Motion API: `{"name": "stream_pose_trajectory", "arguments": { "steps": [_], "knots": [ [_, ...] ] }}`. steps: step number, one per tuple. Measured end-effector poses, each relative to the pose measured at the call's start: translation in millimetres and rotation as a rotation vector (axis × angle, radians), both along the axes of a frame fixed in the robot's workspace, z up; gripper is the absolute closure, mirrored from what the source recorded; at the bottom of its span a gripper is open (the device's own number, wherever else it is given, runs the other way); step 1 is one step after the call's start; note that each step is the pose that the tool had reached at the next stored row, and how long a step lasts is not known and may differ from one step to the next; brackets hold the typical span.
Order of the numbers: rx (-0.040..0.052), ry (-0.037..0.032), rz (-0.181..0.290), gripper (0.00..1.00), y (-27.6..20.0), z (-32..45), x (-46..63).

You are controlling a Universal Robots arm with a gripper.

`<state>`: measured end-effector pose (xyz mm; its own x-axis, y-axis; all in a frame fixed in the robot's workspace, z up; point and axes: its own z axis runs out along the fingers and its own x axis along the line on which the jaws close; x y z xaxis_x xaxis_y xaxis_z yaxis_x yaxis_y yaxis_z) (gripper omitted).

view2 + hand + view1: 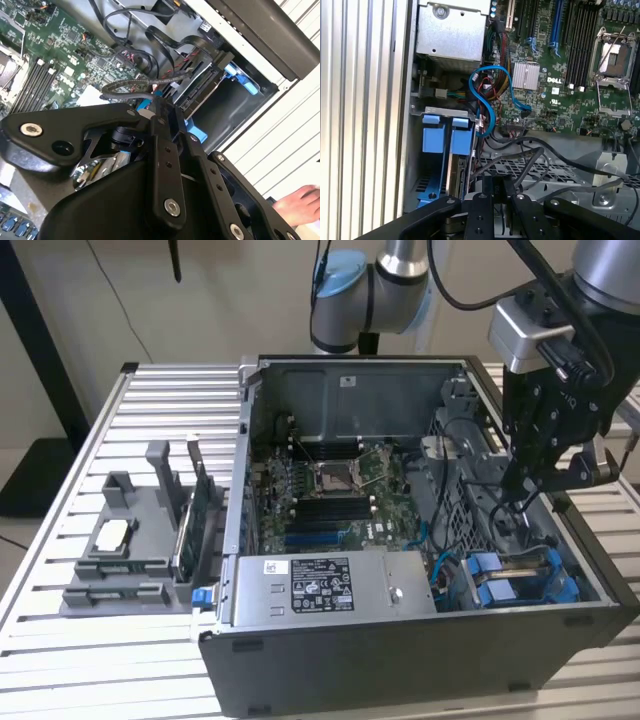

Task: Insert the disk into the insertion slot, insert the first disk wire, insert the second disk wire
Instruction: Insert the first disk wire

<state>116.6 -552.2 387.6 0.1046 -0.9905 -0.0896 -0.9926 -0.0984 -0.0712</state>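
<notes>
One tool (520, 485), closed, over the computer case (400, 665).
My tool hangs near the disk (517, 570) at the exterior view's right.

black cables (145, 82) loop beside the insertion slot (545, 570), right below the gripper (520, 485); the case wall (411, 75) stands just beside; the room above is open.

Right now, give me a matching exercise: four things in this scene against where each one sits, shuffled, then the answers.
1 parts holder
2 power-supply box
3 gripper
4 motherboard

A above the case's end at the exterior view's right
B on the slatted table, outside the case
C inside the case, against its near wall
D flat on the case floor, mid-case

Pairs: 1-B, 2-C, 3-A, 4-D
</notes>
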Motion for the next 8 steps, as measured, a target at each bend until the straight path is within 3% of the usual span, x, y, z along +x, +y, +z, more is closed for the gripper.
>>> {"name": "stream_pose_trajectory", "arguments": {
  "steps": [4,8],
  "knots": [
    [-0.0046,0.0036,0.000,0.81,0.0,-0.3,0.9],
    [-0.0152,0.0146,0.000,0.81,-0.1,-0.6,3.5]
  ]
}}
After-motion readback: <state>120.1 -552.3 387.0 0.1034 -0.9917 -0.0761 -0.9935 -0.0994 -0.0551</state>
